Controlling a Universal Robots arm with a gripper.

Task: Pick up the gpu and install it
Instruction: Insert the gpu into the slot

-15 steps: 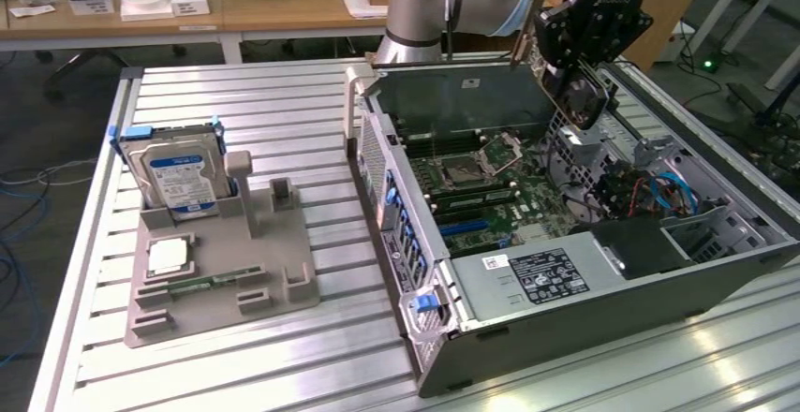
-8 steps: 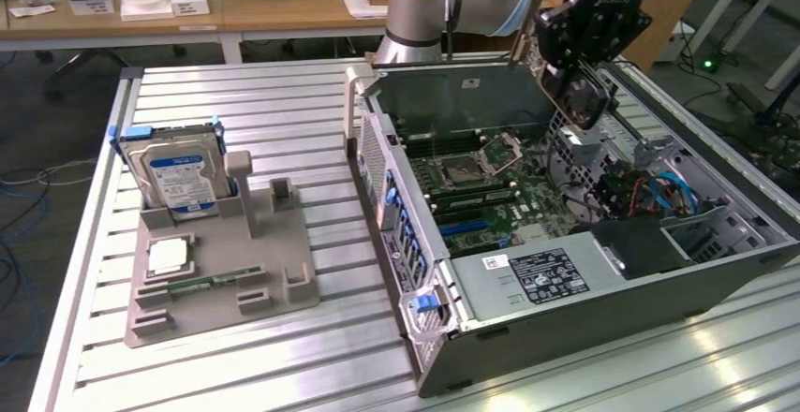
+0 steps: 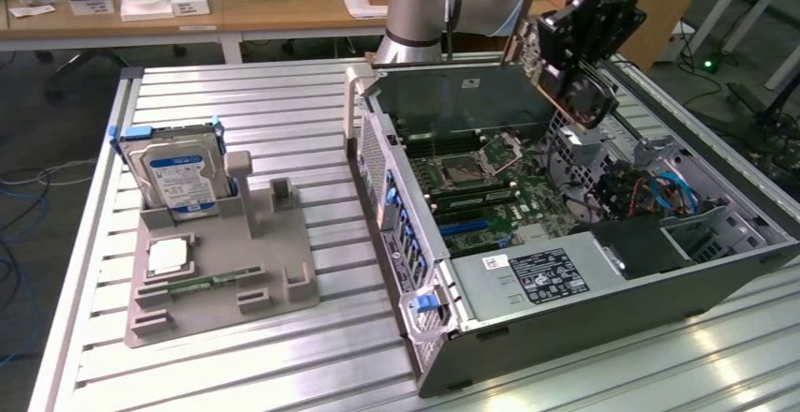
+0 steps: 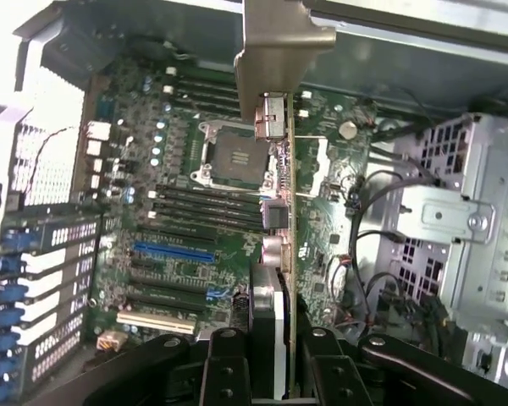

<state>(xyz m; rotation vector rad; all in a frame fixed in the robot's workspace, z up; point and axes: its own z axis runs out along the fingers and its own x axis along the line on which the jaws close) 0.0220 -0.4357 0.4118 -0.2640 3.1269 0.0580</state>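
My gripper (image 3: 583,49) is shut on the gpu (image 3: 572,89), which hangs above the open computer case (image 3: 563,318) near its back wall. The card is a dark board with a black round fan (image 3: 595,103) on one face. In the wrist view the gpu (image 4: 289,211) appears edge-on, its silvery bracket (image 4: 281,51) at the far end, and the black fingers (image 4: 227,364) clamp it on both sides. Below it lies the green motherboard (image 4: 186,169) with a blue slot (image 4: 173,251) and a white slot (image 4: 157,321), both off to one side of the card's edge.
At the exterior view's left, a grey fixture (image 3: 281,243) holds a silver hard drive (image 3: 182,173), a processor chip (image 3: 169,255) and a green memory stick (image 3: 206,284). Inside the case are the power supply (image 3: 538,276), cables (image 3: 650,192) and a metal drive cage (image 4: 457,220).
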